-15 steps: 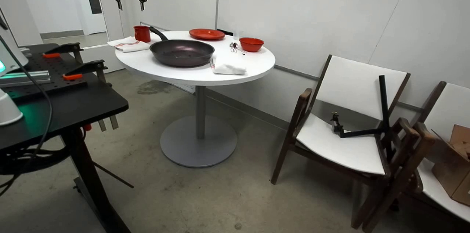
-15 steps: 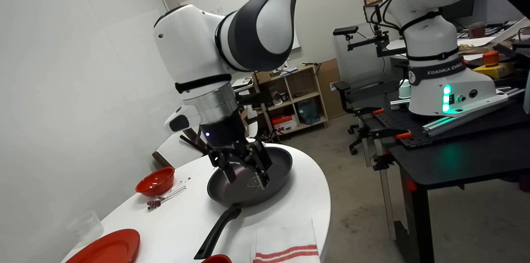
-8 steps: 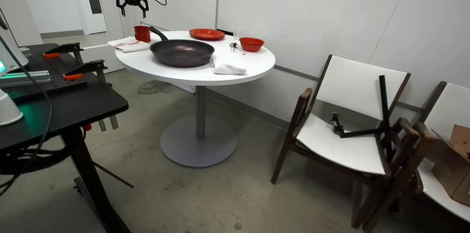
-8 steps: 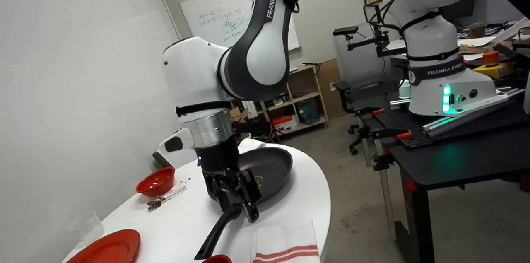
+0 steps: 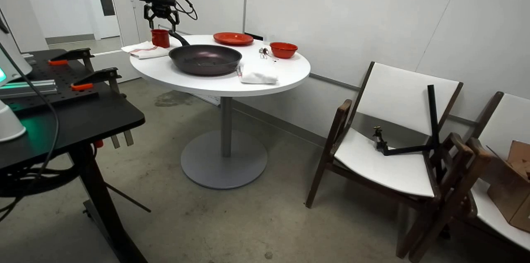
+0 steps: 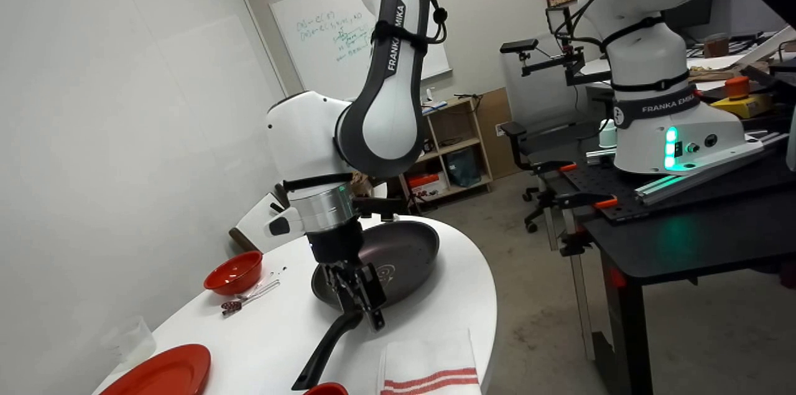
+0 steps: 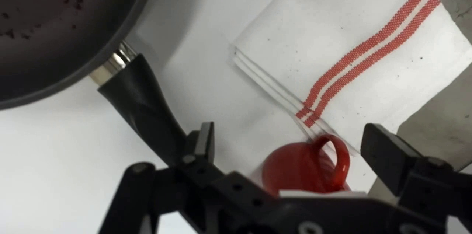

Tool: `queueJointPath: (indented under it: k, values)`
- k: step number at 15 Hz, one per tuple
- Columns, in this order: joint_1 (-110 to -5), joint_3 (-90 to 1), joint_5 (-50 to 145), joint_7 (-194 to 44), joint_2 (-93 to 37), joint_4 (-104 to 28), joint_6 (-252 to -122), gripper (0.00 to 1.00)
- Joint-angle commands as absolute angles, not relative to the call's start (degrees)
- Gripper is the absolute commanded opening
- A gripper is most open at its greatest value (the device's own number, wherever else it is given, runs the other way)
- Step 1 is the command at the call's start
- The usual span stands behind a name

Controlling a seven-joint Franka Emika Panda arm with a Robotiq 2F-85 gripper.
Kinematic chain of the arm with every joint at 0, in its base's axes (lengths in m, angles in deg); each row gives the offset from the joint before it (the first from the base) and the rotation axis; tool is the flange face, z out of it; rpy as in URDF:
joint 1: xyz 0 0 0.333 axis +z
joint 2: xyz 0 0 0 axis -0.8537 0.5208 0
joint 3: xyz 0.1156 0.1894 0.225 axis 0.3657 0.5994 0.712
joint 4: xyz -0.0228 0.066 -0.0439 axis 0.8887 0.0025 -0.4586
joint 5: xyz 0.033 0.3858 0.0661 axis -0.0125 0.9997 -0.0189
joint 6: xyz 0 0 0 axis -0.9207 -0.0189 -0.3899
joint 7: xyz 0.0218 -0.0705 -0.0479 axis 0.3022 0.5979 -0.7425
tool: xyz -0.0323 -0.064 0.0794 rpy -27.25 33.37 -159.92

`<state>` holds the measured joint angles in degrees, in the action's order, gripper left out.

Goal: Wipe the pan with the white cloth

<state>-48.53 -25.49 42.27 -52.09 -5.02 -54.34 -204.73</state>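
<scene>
One black frying pan [image 5: 205, 62] sits right side up on the round white table [image 5: 290, 68], with small dark crumbs [image 7: 78, 2] scattered inside it. Its long handle [image 7: 143, 105] reaches out near a red mug [image 7: 291, 167], and beside that mug lies a striped cloth [image 7: 350, 31], white and folded flat in layers, with two red bands and a few specks on it. The mug's loop overlaps the cloth's edge in the wrist view; whether they touch, I cannot tell. On the opposite side of the pan, just beside its rim in an exterior view, lies a bunched white cloth [image 5: 257, 76]. The gripper [image 7: 290, 138] hangs over the spot where the pan's handle and the mug are, pointing down, its fingers spread wide and released. In the wrist view one finger covers part of the pan's handle, and contact there is unclear; the mug shows between the two fingers. Elsewhere on the table are a red plate [image 5: 233, 38] and a red bowl [image 5: 283, 51], with some small utensils [image 6: 232, 306] lying just beside the bowl.
</scene>
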Motion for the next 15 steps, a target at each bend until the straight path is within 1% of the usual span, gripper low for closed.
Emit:
queueJointPath:
  k: [1,10,15]
  values:
    - [-49.3,-25.1,44.7,-54.0,-3.2,-54.2,-206.0,1.0]
    - [-51.2,-23.2,49.8,-55.3,-0.9,-54.9,-207.4,1.0]
    - [-53.1,-23.3,51.3,-55.0,3.1,-52.6,-210.4,1.0]
